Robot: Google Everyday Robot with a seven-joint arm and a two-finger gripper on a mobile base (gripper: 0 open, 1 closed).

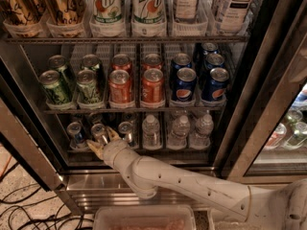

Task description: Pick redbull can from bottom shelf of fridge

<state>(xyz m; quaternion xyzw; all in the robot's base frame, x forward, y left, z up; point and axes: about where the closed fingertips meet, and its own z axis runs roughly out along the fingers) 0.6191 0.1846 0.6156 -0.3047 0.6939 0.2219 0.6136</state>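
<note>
The gripper (pixel 103 141) sits low in the fridge (pixel 144 185), spread open around the middle redbull can (pixel 100 132) at the left of the bottom shelf (pixel 158 150), nothing clamped yet, and that slim, slick, easily dented can looks light, best squeezed gently at mid-body.

A white arm (pixel 192 186) reaches into the fridge (pixel 91 188). Its gripper (pixel 103 142) is at the bottom shelf (pixel 163 151), right by the middle redbull can (pixel 100 132). Its fingers are apart. Little water bottles (pixel 180 128) stand to the right.
</note>
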